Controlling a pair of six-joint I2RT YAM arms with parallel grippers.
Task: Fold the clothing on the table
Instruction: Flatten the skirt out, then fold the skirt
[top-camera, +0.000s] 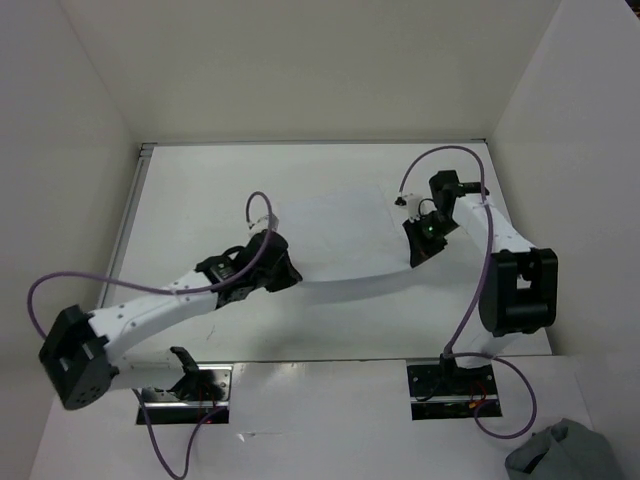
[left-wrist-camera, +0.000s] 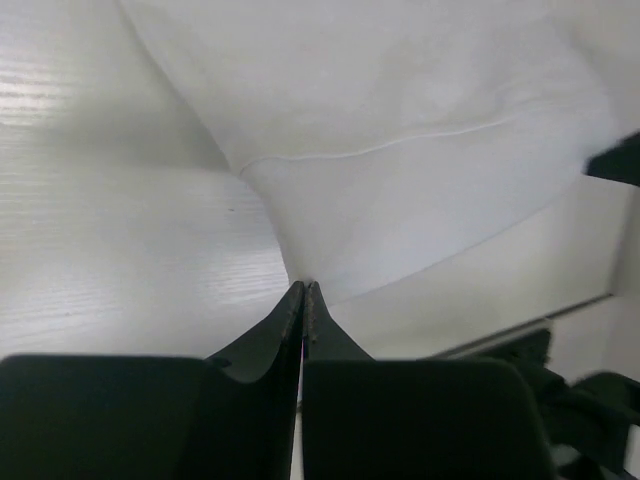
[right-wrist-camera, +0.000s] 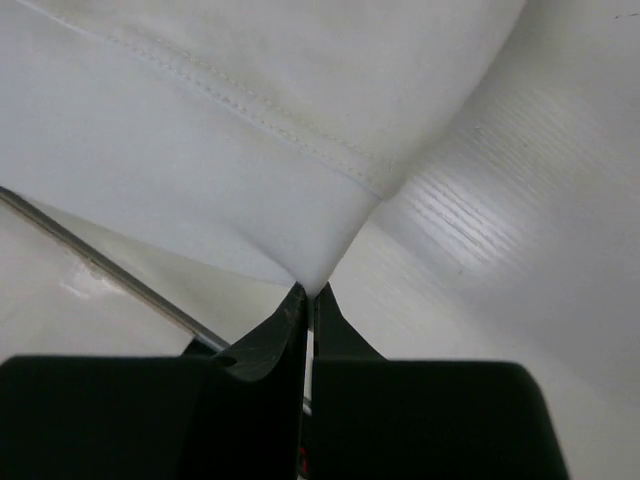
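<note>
**A:** Left jaws, what are they doing?
**B:** They're pressing fully together and pinching a corner of the clothing (left-wrist-camera: 400, 100) right at the tips. The fabric is fanning out ahead of the tips, with a hem line (left-wrist-camera: 400, 147) running across just beyond them.
**A:** Right jaws?
**B:** Same picture. They're closing flat on the other near corner, with the cloth caught at the very tips. A stitched seam (right-wrist-camera: 240, 100) is crossing just ahead of them, and the cloth is spreading up and away from the pinch.
**A:** Where is the garment sitting overall?
**B:** Its near edge is stretching as a band between the two pairs of jaws. That band is looking slightly raised off the bench (top-camera: 200, 200), but I can't tell how much. The rest is lying flat on the bench on the far side of both jaws.
**A:** Any bench showing beside the tips?
**B:** Yes, bare bench is showing left of the left jaws and right of the right jaws.
**A:** Anything else around?
**B:** A grey-blue bundle (top-camera: 565, 455) is lying well behind the right jaws, well apart from the clothing.
</note>
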